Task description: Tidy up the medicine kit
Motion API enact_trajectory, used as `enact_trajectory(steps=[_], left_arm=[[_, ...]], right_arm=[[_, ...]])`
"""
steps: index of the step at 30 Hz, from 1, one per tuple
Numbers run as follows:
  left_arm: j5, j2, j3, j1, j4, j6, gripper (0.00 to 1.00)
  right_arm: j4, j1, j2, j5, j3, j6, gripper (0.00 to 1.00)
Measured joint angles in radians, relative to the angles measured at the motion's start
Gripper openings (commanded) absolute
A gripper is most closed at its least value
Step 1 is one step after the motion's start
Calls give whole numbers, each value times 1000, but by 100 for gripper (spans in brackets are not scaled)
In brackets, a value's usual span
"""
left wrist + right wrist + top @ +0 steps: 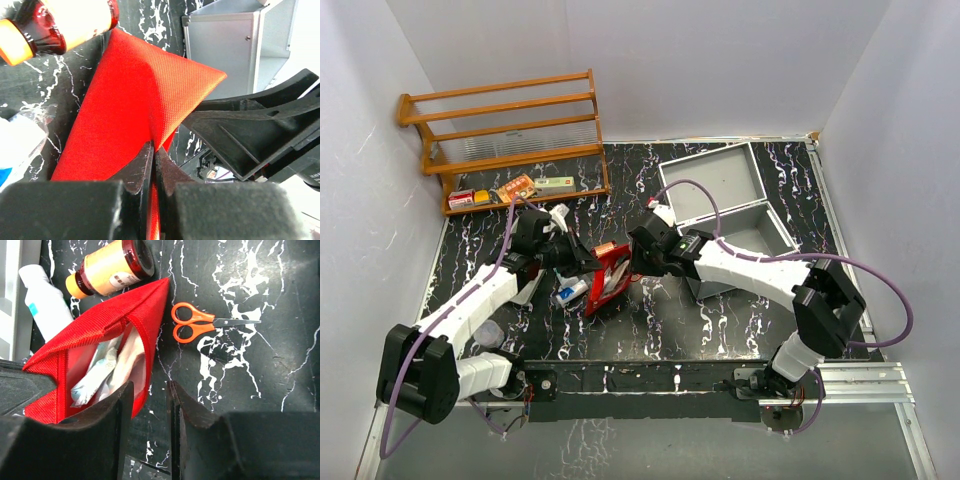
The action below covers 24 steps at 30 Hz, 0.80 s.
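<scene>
The left gripper (152, 165) is clamping the red pouch (135, 100); the right gripper (150, 410), jaws apart, is straddling its rim. The medicine kit (715, 185) is standing upper right, awaiting the pouch; a rim grip seems next.

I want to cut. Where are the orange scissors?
In the right wrist view, the small orange-handled scissors lie just right of the red fabric pouch.

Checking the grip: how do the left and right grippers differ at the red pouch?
The left gripper is shut, fingers pinching the red pouch; the right gripper has fingers apart beside its open edge. From above, the left one is at the pouch's left side, the right one at its right. Both are low at the pouch.
</scene>
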State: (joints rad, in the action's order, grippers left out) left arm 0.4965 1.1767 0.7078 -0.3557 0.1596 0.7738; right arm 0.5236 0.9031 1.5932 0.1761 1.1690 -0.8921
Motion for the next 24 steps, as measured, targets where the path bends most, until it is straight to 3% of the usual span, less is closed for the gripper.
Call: enact_trajectory(steps=[15, 24], left_arm=[[-77, -79, -8, 0, 23, 85, 0], [-98, -182, -22, 22, -17, 218, 0]], right_arm=[[55, -2, -48, 177, -2, -36, 40], [13, -61, 113, 98, 8, -49, 35]])
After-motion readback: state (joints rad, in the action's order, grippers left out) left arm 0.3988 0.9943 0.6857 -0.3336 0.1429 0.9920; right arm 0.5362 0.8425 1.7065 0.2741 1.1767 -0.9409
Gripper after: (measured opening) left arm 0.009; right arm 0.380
